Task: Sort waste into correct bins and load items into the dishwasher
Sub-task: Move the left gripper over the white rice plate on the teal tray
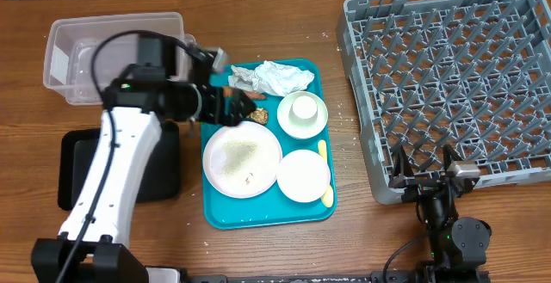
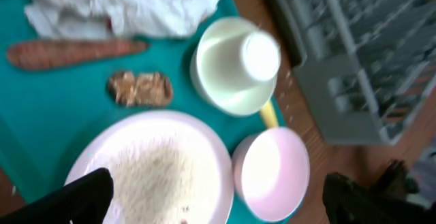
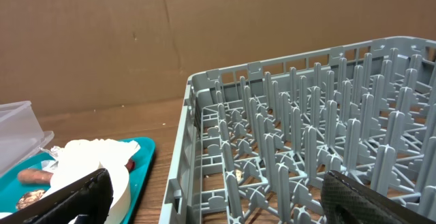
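Dishes and waste all sit on the teal tray (image 2: 54,115), so no sorting or loading looks done yet. The left gripper (image 2: 218,180) has its fingers wide apart with nothing between them. Right under the gap are the dinner plate (image 2: 214,149), with rice grains (image 2: 153,176) on it, and the small pink dish (image 2: 271,173) beside it. A bit farther out are the yellow spoon (image 2: 269,113), the white bowl (image 2: 211,74) with the cup (image 2: 262,55) in it, and the brown food lump (image 2: 139,88). Past those lie the orange-brown food stick (image 2: 75,52) and the crumpled napkin (image 2: 136,6). The right gripper (image 1: 424,169), fingers also wide apart and empty, sits at the near edge of the grey dish rack (image 1: 448,85), which holds no dishes. The clear tub (image 1: 86,55) and black tray (image 1: 73,171) are to the left of the left gripper. I see nothing in them, but the arm hides part of the black tray. I can find no words or labels to read.
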You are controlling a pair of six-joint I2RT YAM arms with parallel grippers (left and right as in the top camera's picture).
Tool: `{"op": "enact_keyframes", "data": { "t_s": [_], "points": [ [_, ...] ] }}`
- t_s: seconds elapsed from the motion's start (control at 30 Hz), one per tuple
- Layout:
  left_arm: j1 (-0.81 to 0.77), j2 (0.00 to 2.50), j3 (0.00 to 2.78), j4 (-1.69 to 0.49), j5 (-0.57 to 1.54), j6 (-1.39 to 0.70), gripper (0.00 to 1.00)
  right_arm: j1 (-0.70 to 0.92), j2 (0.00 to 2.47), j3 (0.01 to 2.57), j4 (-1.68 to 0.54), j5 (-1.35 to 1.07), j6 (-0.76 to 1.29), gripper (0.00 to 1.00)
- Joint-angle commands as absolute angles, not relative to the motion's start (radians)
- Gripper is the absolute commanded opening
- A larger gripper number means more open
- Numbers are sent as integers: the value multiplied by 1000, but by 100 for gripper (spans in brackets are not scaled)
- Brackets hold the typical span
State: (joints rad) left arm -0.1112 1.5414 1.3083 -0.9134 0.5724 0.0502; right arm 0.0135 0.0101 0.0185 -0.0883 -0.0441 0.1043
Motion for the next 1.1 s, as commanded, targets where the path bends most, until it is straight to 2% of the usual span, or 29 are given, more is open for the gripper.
{"op": "enact_keyframes", "data": {
  "t_s": [0.0,0.3,0.47,0.7,0.87,1.07],
  "points": [
    [-181,1566,1336,-950,334,14,100,11,3,8,-81,-35,104,100],
    [-236,1619,1335,-829,476,-94,100,11,3,8,-81,-34,104,100],
    [-290,1677,1335,-858,330,-218,100,11,3,8,-81,-34,104,100],
    [-437,1775,1335,-889,10,-424,100,11,3,8,-81,-34,104,100],
    [-461,1848,1335,-893,-11,-535,100,11,3,8,-81,-34,104,100],
    [-465,1888,1335,-855,-11,-546,100,11,3,8,-81,-34,104,100]
  ]
}}
